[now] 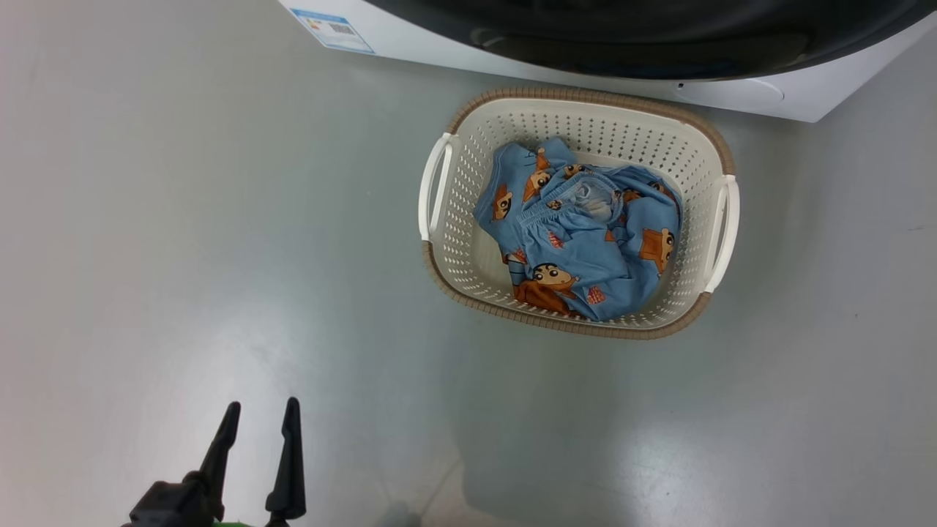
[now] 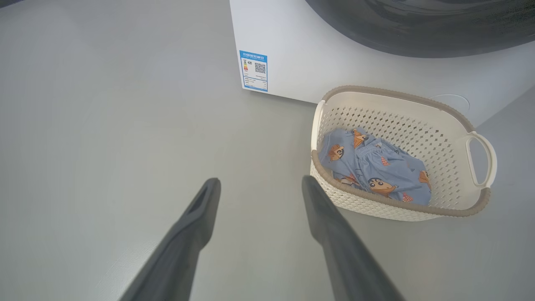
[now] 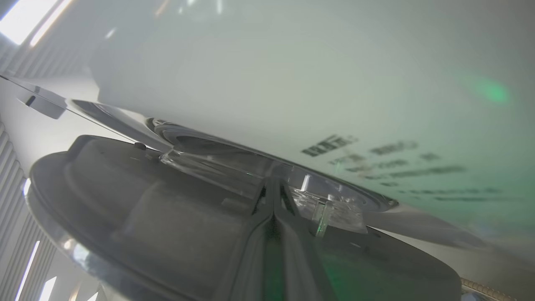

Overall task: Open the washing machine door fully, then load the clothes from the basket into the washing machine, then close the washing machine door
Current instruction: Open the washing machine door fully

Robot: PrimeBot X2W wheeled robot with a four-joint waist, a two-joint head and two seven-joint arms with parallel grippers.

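Presses the two fingers of the right gripper (image 3: 273, 182) tight together, like one thin stick, holding nothing. Pokes the tips up at the edge of the washing machine door (image 3: 125, 217), right by the join of door and white front of the washing machine (image 3: 292, 83). Seems a good shape for slipping into a thin gap and swinging the door round. Shows a bit of clear glass bowl (image 3: 209, 167) between door and front, so maybe a door a little way open, not fully

Holds the left gripper (image 1: 263, 402) low and off to the side over the grey floor (image 1: 183, 219), fingers spread wide, empty. Probably parked there to stay out of the way, ready to grab cloth after the door job

Has the basket (image 1: 468, 241) down on the floor, just in front of the machine, for a short trip with the clothes. Has the clothes (image 1: 585, 234), blue with orange cartoon faces, all bunched up inside the basket. Looks like step one of three: door first, then clothes, then shutting. Needs care with the swing of the door, with the basket so near
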